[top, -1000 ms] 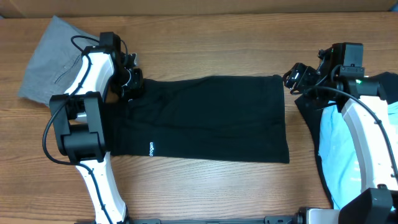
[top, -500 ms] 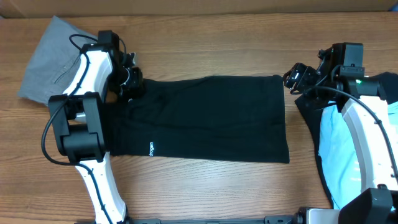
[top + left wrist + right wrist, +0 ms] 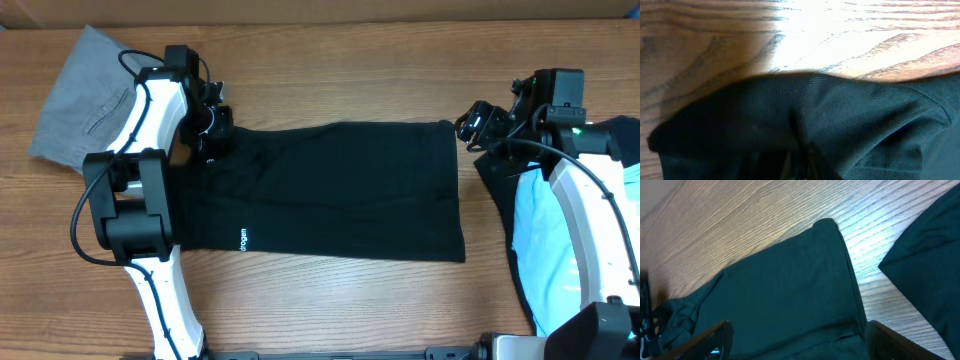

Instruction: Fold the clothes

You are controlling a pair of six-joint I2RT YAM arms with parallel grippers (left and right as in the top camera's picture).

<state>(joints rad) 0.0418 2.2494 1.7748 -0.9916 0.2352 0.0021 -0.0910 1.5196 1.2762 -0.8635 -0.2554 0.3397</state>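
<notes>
black shirt (image 3: 340, 190) lies flat mid-frame on the wooden worktop (image 3: 330, 90); left tool (image 3: 208, 138) pinches its upper-left corner, right tool (image 3: 467, 129) gapes apart by the upper-right corner.

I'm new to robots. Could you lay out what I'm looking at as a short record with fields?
Surface: wooden table
Main garment: black shirt, spread flat in the middle
Left gripper: shut on the shirt's far left corner, cloth bunched
Right gripper: open, above the shirt's far right corner
Other clothes: grey trousers at far left; light blue tee at right
</notes>
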